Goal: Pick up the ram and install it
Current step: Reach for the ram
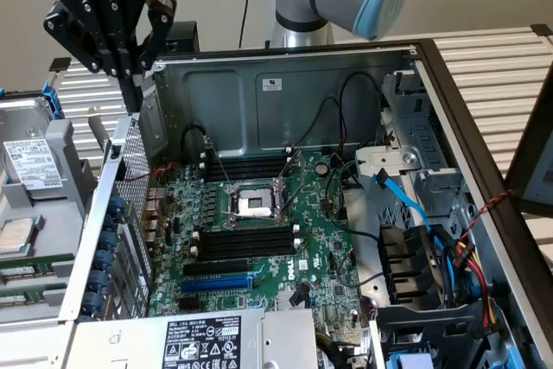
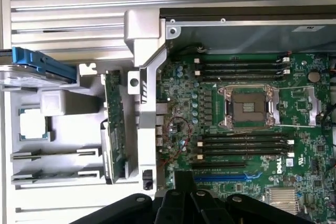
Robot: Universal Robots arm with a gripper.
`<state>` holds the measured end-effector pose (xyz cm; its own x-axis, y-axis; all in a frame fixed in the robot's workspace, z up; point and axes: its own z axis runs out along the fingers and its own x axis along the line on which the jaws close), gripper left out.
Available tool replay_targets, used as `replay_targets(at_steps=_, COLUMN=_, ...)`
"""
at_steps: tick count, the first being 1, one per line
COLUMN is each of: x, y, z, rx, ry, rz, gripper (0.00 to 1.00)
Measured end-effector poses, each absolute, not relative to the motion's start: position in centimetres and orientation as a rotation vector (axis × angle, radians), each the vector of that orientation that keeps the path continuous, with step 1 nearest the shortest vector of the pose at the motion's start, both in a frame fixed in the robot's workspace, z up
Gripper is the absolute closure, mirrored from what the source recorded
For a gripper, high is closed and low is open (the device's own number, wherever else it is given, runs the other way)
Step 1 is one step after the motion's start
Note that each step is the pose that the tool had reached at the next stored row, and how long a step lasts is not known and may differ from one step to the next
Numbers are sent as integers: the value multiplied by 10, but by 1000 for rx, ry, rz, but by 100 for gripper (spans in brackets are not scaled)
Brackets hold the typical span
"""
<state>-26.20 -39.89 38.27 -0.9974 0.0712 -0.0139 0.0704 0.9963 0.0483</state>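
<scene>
Hovering above the computer case's left wall, beside the gray tray (image 1: 60,140) at the exterior view's left, the black hand (image 1: 123,65) has its fingers pressed together with nothing between them; white ROBOTIQ lettering runs across its body. In the wrist view the hand (image 2: 184,205) appears as dark knuckles over the border of the motherboard (image 2: 181,103).

The ram (image 2: 114,129), a long dark-green stick with black chips, sits in a holder at the tray's near end. It is well apart from the hand; any writing on it is too small to read. Elsewhere on the tray lie a hard drive (image 1: 33,162) with an unreadable white printed label and a square processor chip (image 2: 34,124).

Inside the case, the motherboard carries white DELL lettering (image 2: 276,165) near the blue expansion slot (image 2: 226,176). 2 banks of black memory slots (image 2: 244,66) flank the processor socket (image 2: 248,106). A small white sticker (image 1: 272,84) marks the case's back wall, and a black-and-white label (image 1: 203,339) covers the power supply; their text cannot be made out. Everything rests on a pale slatted tabletop (image 2: 68,3).
</scene>
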Motion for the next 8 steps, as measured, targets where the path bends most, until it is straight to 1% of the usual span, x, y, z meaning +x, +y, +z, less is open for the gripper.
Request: replay_targets(at_steps=8, x=-298, y=-399, z=377, rx=112, ry=3145, rz=74, gripper=90)
